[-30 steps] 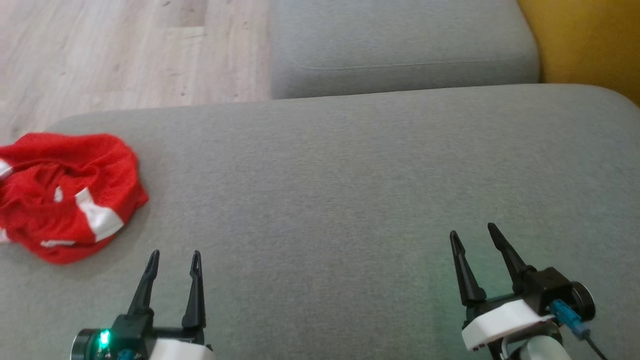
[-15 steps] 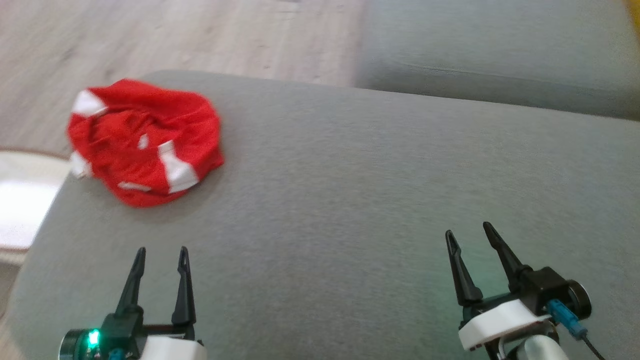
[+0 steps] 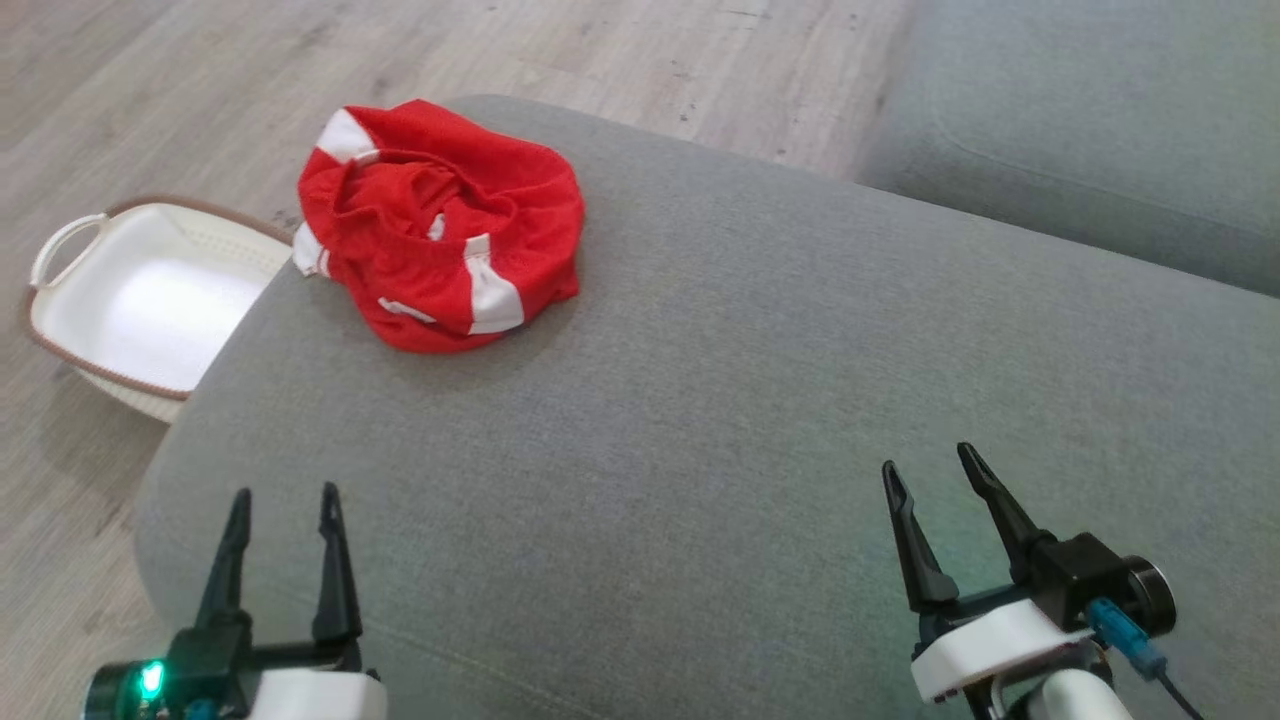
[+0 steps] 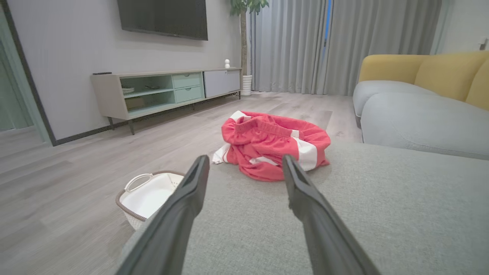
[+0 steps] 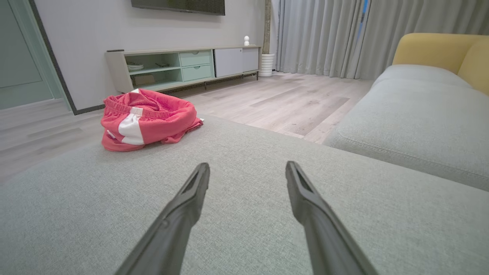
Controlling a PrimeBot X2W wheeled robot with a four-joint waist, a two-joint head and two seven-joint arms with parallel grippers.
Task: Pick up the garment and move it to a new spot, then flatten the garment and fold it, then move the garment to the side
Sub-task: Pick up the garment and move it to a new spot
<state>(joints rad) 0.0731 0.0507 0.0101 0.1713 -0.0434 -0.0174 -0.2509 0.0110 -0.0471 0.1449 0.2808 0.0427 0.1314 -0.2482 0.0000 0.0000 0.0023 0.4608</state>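
Red mesh with white panels: the one garment (image 3: 440,225) lies bunched at the far left corner of the grey sofa cushion (image 3: 750,400), untouched. My head has swung left, centring it and revealing one white laundry basket (image 3: 150,310) on the floor beside that corner. My two grippers, left gripper (image 3: 283,493) and right gripper (image 3: 926,458), hover fully open and empty, so I judge pickup comes next.

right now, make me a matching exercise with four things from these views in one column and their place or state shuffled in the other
1. red garment
2. white basket
3. left end effector
4. gray cushion

A. on the floor beside the cushion
B. open, holding nothing
C. bunched up near the cushion's corner
D. lying under the garment

Pairs: 1-C, 2-A, 3-B, 4-D
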